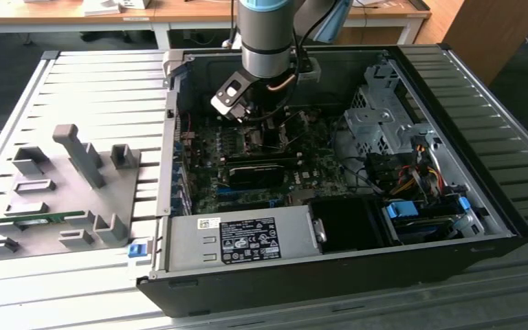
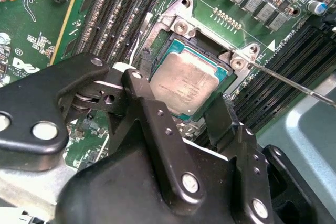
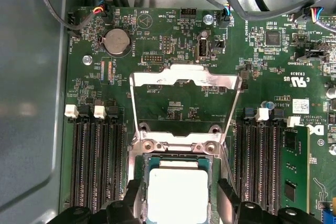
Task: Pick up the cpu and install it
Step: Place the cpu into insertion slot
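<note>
- Background: wooden desks (image 1: 190, 10) line the far side of the room. Nearer stands a slatted metal table (image 1: 108, 82), and on it an open black computer case (image 1: 337, 275) lying on its side.
- Outside the case, on the exterior view's left, a grey fixture plate (image 1: 67, 206) with upright blocks lies on the table. A narrow green memory stick (image 1: 39, 220) lies in it.
- Inside the case, along its near wall, is the power supply (image 1: 236, 240). It has a white printed label on its top face.
- The green motherboard (image 3: 173, 111) fills the middle of the case. It carries white silkscreen lettering and small stickers, and there is a coin battery (image 3: 116, 41) on the board.
- The robot arm (image 1: 266, 34) reaches down into the case from its far wall.
- The cpu (image 3: 177, 195) lies flat in the socket (image 2: 173, 24) on the motherboard, silver top up, with faint print on the lid.
- The socket's metal load plate (image 3: 184, 80) is swung open and stands tilted back above the board. A thin wire lever (image 2: 283, 80) stands out beside the socket.
- Rows of black memory slots (image 3: 97, 166) flank the socket on both sides.
- The gripper (image 3: 178, 192) hangs directly over the cpu. Its fingers (image 3: 135, 198) straddle the chip, set slightly wider than it, and a thin strip of socket shows on each side in the first wrist view.
</note>
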Motion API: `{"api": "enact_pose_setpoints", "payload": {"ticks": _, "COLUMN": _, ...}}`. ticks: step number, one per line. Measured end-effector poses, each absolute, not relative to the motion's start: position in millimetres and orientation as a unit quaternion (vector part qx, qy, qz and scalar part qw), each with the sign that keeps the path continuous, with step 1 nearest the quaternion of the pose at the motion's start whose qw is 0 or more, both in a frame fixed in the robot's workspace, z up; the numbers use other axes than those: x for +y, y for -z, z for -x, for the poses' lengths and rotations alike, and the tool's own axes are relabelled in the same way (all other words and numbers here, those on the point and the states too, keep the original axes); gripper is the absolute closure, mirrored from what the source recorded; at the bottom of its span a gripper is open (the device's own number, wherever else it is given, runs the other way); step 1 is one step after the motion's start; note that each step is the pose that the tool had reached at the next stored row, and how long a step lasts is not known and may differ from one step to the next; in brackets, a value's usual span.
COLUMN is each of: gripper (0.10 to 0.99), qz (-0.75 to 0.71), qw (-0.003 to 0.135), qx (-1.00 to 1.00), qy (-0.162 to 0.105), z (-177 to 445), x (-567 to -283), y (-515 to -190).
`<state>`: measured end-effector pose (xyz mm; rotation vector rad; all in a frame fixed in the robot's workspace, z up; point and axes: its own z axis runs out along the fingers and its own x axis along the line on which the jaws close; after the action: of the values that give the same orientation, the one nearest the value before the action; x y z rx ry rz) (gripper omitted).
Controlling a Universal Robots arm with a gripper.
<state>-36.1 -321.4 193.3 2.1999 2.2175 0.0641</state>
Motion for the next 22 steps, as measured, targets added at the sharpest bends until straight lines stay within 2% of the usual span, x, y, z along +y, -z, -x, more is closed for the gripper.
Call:
{"api": "enact_pose_setpoints", "payload": {"ticks": 13, "gripper": 0.427, "qz": -0.704, "qw": 0.006, "qx": 0.71, "qy": -0.019, "z": 35, "x": -321, "y": -202}}
{"api": "enact_pose_setpoints", "payload": {"ticks": 15, "gripper": 0.557, "qz": -0.704, "qw": 0.005, "qx": 0.71, "qy": -0.018, "z": 35, "x": -321, "y": -203}}
{"api": "enact_pose_setpoints", "payload": {"ticks": 16, "gripper": 0.557, "qz": -0.704, "qw": 0.005, "qx": 0.71, "qy": -0.018, "z": 35, "x": -321, "y": -203}}
{"api": "enact_pose_setpoints", "payload": {"ticks": 19, "gripper": 0.733, "qz": -0.704, "qw": 0.004, "qx": 0.71, "qy": -0.017, "z": 34, "x": -321, "y": -203}}
{"api": "enact_pose_setpoints", "payload": {"ticks": 20, "gripper": 0.733, "qz": -0.704, "qw": 0.004, "qx": 0.71, "qy": -0.016, "z": 34, "x": -321, "y": -203}}
{"api": "enact_pose_setpoints", "payload": {"ticks": 22, "gripper": 0.851, "qz": -0.705, "qw": 0.003, "qx": 0.709, "qy": -0.015, "z": 33, "x": -321, "y": -203}}
